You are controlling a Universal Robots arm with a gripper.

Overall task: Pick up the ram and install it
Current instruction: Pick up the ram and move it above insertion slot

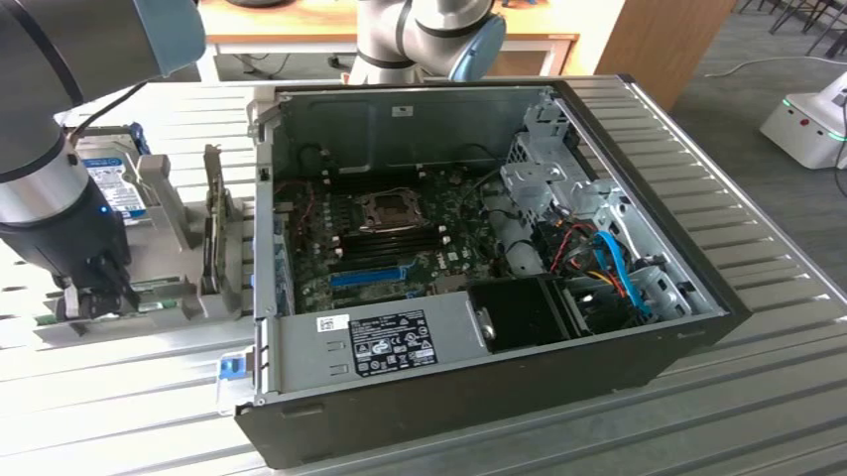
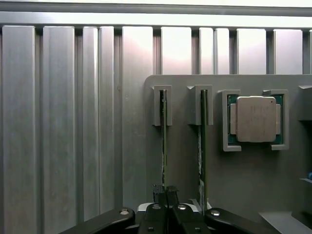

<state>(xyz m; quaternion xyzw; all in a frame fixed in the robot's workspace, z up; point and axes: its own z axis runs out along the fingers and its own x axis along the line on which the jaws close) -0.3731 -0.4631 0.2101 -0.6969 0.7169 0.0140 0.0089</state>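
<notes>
Your gripper (image 2: 165, 191) is nearest the lens. Its two dark fingers (image 2: 158, 190) are drawn together on the ram (image 2: 164, 131), which stands on edge in a slot of the grey holder (image 2: 183, 165) (the stick is so thin that the jaws look all but closed). I judge this to be a pinch on the board and not an empty close, since the green edge runs straight in between them. The tool hides the part of the stick beneath it, so you cannot tell how far along its length the grip falls. Expect the ram to be light and stiff but unforgiving: the chips and contact edge are fragile and the faces are smooth. Hold it by the flat sides near the free long edge, squarely, or it will pivot in the pinch. Just beside the tool, a second stick (image 2: 203, 131) stands parallel in its own slot. Past that, on the same side, a processor chip (image 2: 256, 119) lies flat in a pocket. Beyond the fingertips, the slatted metal table (image 2: 58, 122) stretches away. Well apart from the tool sits the open computer case (image 1: 437, 397), with its motherboard (image 1: 397, 248) and blue slot (image 1: 364, 276) exposed.
</notes>
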